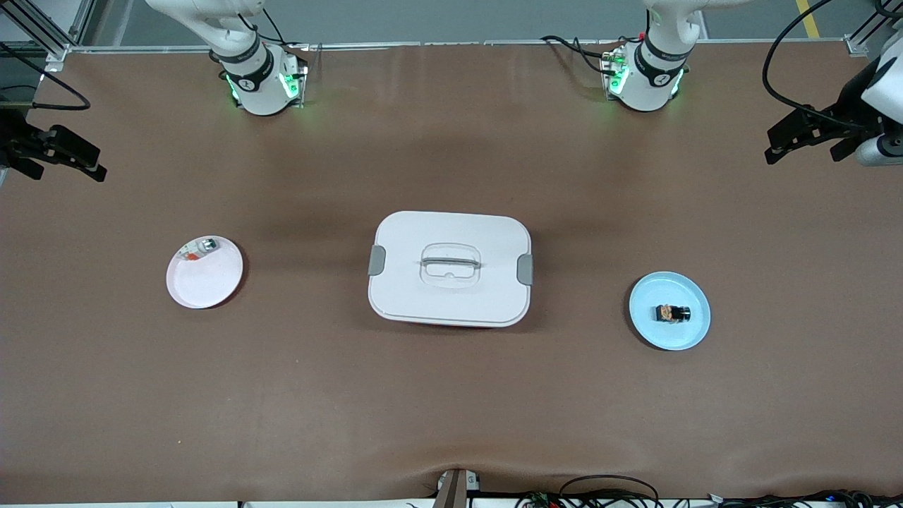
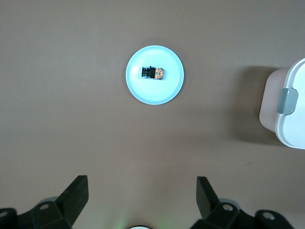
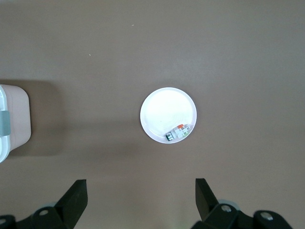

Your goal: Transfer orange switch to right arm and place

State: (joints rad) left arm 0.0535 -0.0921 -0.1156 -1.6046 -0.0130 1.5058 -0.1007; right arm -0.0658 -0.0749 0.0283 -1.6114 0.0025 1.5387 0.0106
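While both arms waited high at their own ends of the table, the orange switch (image 1: 672, 312) lay on its side on the blue plate (image 1: 645, 321), well below the left gripper (image 2: 142, 200), whose fingers (image 2: 76, 191) were spread wide and held nothing. The right gripper (image 3: 141, 200) hung likewise with its fingers spread and empty, over the table's right-arm end and high above the white plate (image 3: 162, 112), where a small silver-and-green piece (image 3: 177, 132) rested at the rim. Between the two plates stood a white lidded box (image 1: 450, 269), apart from both grippers.
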